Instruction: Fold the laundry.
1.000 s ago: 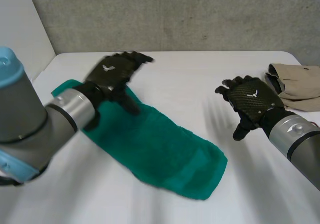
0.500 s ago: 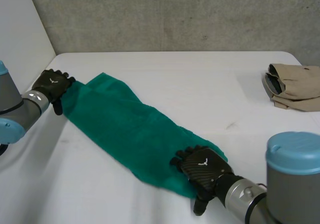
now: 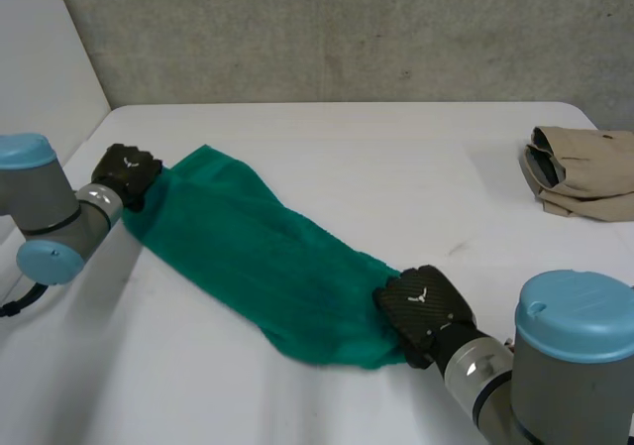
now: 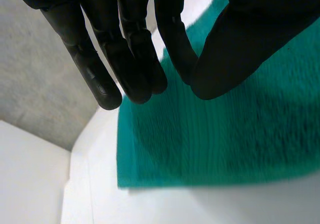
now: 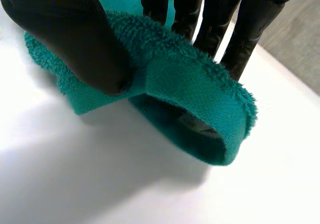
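The long teal terry-cloth towel (image 3: 267,262) lies stretched on the white surface (image 3: 396,167) between the hands. The right hand (image 3: 421,311) pinches one end's hem; whether the left hand (image 3: 127,172) grips the other, I cannot tell. Secure both, then lift evenly.

White table (image 3: 396,167) — green towel (image 3: 258,257), beige garment (image 3: 584,172)

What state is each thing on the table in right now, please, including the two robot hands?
green towel: stretched out long on the table, its near end lifted off the surface.
beige garment: folded, lying apart from both hands.
right robot hand: shut, thumb and fingers pinching the towel's near end.
left robot hand: at the towel's far end; grip unclear.
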Tool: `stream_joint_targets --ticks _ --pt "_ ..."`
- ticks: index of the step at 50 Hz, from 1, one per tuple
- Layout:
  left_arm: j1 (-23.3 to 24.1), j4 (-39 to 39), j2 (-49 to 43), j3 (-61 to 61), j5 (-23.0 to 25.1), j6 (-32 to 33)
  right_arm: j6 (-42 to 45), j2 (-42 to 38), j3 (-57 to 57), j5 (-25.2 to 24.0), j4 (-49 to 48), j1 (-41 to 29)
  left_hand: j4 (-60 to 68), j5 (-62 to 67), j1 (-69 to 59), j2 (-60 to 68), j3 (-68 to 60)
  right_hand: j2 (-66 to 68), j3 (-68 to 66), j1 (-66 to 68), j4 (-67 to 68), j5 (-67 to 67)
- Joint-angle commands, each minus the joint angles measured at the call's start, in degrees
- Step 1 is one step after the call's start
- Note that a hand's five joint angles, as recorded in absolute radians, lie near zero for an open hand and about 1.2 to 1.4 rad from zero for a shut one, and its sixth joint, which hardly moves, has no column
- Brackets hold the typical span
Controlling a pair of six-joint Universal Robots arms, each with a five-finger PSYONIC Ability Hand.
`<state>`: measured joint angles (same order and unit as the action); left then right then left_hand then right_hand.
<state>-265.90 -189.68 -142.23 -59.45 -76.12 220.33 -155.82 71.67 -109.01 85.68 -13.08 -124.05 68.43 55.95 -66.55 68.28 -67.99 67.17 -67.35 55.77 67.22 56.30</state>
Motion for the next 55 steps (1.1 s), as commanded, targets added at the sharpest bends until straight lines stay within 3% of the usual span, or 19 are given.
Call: stream_joint_targets --ticks 1,6,7,9,11,19,23,42,46,50,51,55 --pt "3.01 -0.51 10.63 -9.09 0.01 -0.69 6.58 9.97 1.43 0.10 1.74 4.33 11.57 14.05 -13.45 11.72 -12.01 12.83 -12.65 24.23 12.78 13.70" --pt "3.81 -0.60 18.47 -15.25 0.10 -1.57 10.89 18.85 3.54 -0.07 3.06 8.99 11.57 14.05 -13.45 11.72 -12.01 12.83 -12.65 24.23 12.78 13.70" --pt "3.89 -0.51 19.26 -16.13 0.10 -1.92 11.41 20.08 3.98 -0.07 3.50 9.78 -6.23 -3.75 4.35 -6.07 5.79 12.83 -12.65 24.23 12.78 13.70" --pt "4.07 -0.51 20.76 -18.41 0.36 -3.58 12.65 22.46 5.30 -0.25 4.90 12.15 -58.43 -55.95 56.55 -58.28 57.99 12.83 -12.65 24.23 12.78 13.70" --pt "4.07 -0.51 20.85 -19.21 0.62 -4.90 12.91 23.51 6.00 -1.29 6.57 14.78 -52.84 -50.36 50.96 -52.69 52.40 12.83 -12.65 24.23 12.78 13.70" --pt "4.68 -0.16 16.12 -19.30 0.62 -7.02 12.39 23.78 6.35 -7.27 7.98 16.73 -55.69 -53.21 53.81 -55.54 55.25 12.83 -12.65 24.23 12.78 13.70" --pt "7.49 -0.07 12.60 -17.90 0.54 -6.49 12.21 23.78 6.44 -7.63 7.98 16.56 -55.35 -52.88 53.48 -55.20 54.91 12.83 -12.65 24.23 12.78 13.70" --pt "11.10 -0.51 4.77 -9.29 1.85 -7.02 12.47 21.94 6.00 -7.54 7.90 16.47 -49.14 -46.66 47.26 -48.99 48.70 12.83 -12.65 24.23 12.78 13.70" --pt "11.10 -0.43 3.10 -7.00 1.77 -7.10 12.56 21.85 5.83 -7.54 7.90 16.47 -42.08 -39.61 40.21 -41.93 41.64 12.83 -12.65 24.23 12.78 13.70" --pt "11.28 -0.43 1.69 -5.60 1.85 -7.02 12.56 21.50 5.39 -7.63 7.90 16.56 -26.13 -23.65 24.25 -25.98 25.69 12.83 -12.65 24.23 12.78 13.70" --pt "11.37 -0.51 1.26 -5.07 1.85 -7.02 12.56 21.32 5.30 -7.63 7.90 16.64 -14.76 -12.28 12.89 -14.61 14.32 12.83 -12.65 24.23 12.78 13.70" --pt "11.72 -0.51 0.73 -4.45 1.50 -6.84 12.39 20.27 5.30 -7.72 7.90 17.17 11.49 13.97 -13.36 11.64 -11.93 12.83 -12.65 24.23 12.78 13.70"
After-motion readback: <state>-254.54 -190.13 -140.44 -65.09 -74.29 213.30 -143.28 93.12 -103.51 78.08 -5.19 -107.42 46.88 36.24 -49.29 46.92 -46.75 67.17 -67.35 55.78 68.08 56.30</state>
